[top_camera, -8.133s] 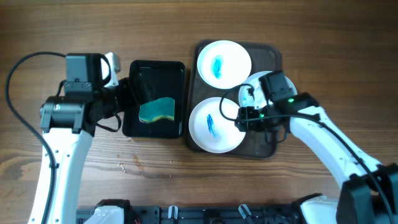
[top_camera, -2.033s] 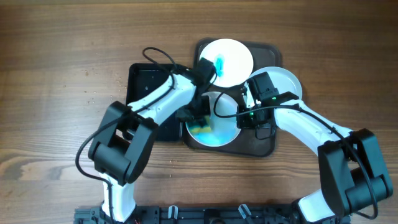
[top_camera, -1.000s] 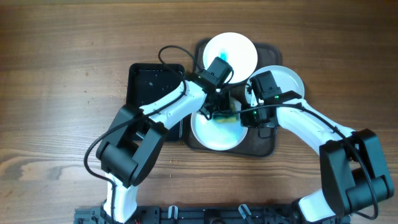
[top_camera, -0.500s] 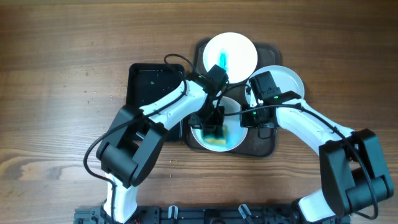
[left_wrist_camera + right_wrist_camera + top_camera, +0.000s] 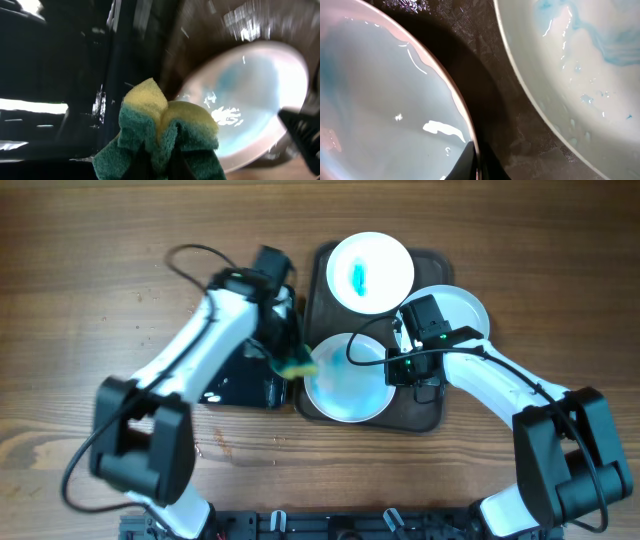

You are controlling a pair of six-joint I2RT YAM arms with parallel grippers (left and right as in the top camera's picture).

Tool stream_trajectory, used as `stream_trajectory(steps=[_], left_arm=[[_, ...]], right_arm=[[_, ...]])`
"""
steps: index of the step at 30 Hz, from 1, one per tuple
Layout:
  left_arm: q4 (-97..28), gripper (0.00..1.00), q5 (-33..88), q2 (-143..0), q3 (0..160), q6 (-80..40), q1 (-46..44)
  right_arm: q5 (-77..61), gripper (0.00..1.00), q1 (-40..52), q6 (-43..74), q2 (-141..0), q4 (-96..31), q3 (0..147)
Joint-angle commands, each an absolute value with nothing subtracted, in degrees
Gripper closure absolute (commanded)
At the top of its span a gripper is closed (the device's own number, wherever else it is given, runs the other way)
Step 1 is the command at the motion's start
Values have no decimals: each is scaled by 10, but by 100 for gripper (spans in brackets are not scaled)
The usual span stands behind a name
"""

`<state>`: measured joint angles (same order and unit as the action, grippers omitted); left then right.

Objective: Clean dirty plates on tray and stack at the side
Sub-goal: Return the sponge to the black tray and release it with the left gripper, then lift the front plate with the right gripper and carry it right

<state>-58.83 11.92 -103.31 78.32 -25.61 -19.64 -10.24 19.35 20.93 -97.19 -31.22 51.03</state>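
Note:
Three white plates are on the dark brown tray point(image 5: 437, 402). The back plate point(image 5: 370, 272) has a blue smear at its centre. The right plate point(image 5: 462, 308) point(image 5: 590, 60) lies partly under my right arm and carries faint blue streaks. The front plate point(image 5: 345, 380) point(image 5: 255, 95) point(image 5: 380, 100) looks wet, with a pale blue tint. My right gripper point(image 5: 392, 368) point(image 5: 476, 165) is shut on that plate's right rim. My left gripper point(image 5: 290, 360) point(image 5: 162, 167) is shut on a green and yellow sponge point(image 5: 296, 364) point(image 5: 165, 130), held over the seam between the two trays, just left of the front plate.
A glossy black tray point(image 5: 225, 380) point(image 5: 55, 85) sits directly left of the brown tray, wet inside. Bare wooden table point(image 5: 100, 300) surrounds both trays. The left arm's cable point(image 5: 190, 252) loops over the table to the back left.
My left arm has swung left with the sponge, off the front plate's centre to its left edge by the black tray. The right gripper has kept its hold on the rim.

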Motion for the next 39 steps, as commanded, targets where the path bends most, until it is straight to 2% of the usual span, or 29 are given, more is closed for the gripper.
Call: stream_trajectory(steps=[1, 4, 8, 9, 10, 11, 15, 17, 23, 28, 34, 39], left_arm=[[-587, 96, 0, -1025, 776, -262, -145], [-567, 96, -47, -1039, 764, -262, -120], [-531, 96, -48, -1050, 741, -256, -94], [-538, 89, -43, -1046, 743, -241, -89], [-545, 71, -29, -1040, 746, -224, -83], [-555, 58, -12, -1032, 750, -215, -77], [-569, 24, 48, -976, 754, -210, -49], [-568, 0, 76, -941, 754, -211, -30], [-571, 0, 137, -815, 754, -215, 58], [-587, 0, 137, -768, 754, -214, 86], [-597, 0, 136, -768, 754, -214, 86], [-597, 0, 136, -768, 754, -214, 86]], right_arm=[[-77, 96, 191, 210, -980, -313, 503], [-77, 96, 191, 210, -980, -313, 503], [-113, 96, 191, 204, -974, -322, 507], [-130, 96, 191, 189, -966, -327, 512], [-129, 96, 191, 183, -957, -337, 519], [-127, 96, 191, 177, -944, -348, 530], [-109, 96, 191, 142, -900, -411, 595], [-83, 96, 191, 133, -897, -453, 638], [-72, 96, 203, 114, -898, -525, 795], [-51, 96, 276, 147, -916, -414, 807], [84, 96, 379, 168, -1020, -317, 807], [303, 96, 456, 126, -1021, -275, 807]])
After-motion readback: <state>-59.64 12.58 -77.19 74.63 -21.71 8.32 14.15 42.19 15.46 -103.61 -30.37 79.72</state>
